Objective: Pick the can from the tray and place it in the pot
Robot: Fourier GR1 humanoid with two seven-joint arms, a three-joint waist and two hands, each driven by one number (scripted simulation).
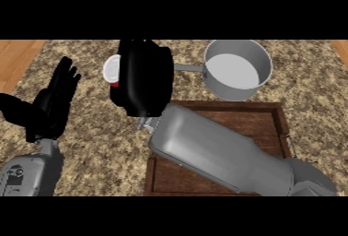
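One right hand (142,76) around can (113,70)

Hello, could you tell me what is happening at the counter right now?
The robot's right hand is curled round the can, holding it over the counter left of the pot, whose handle points towards it. The wooden tray lies under the forearm. The can is not yet in the pot. The left hand rests open at the view's left.
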